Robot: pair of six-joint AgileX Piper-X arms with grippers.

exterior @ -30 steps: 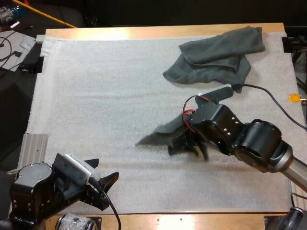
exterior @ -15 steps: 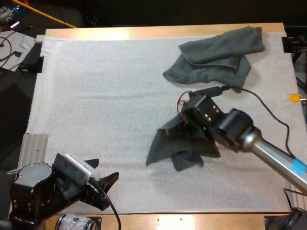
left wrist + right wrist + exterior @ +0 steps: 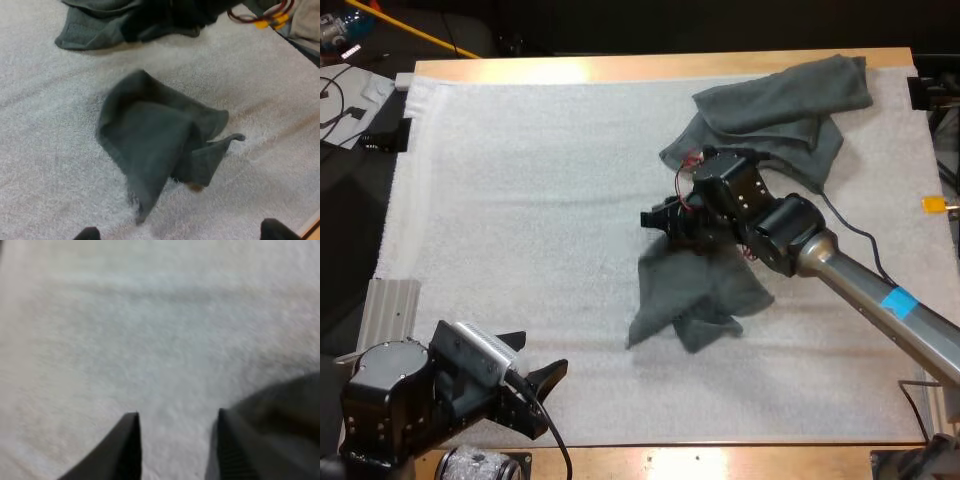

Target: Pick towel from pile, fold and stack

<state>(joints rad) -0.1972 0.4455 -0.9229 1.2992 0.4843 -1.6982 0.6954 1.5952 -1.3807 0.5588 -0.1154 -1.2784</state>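
The right hand [image 3: 652, 218] hangs over the mat [image 3: 520, 200] just beside the near edge of the pile [image 3: 770, 115], which sits at the far right of the counter [image 3: 620, 68]. Its wrist view shows the two fingers [image 3: 127, 450] standing apart with bare mat between them, holding nothing. A dark fold of cloth lies right by one finger, and I cannot tell whether it touches.

The towel [image 3: 695, 295] lies loose on the mat, near the middle and a little to the right. It sits on the near side of the right hand and apart from the pile. It is crumpled, with one pointed flap reaching toward the near left and a smaller fold tucked under at its near side. In the left wrist view it shows the same bunched shape, with the pile beyond it.

A second ago the right hand was lower and nearer the front edge, with the towel gathered at its fingers and a pointed flap trailing to the left. Half a second ago it was right over the bunched towel. It has since let go and pulled back toward the far side, and the towel has stayed where it was dropped.

The left hand [image 3: 535, 358] rests at the near left corner of the mat, well apart from the towel. Its fingers are wide and empty, and it has not moved across the three moments. The pile looks unchanged
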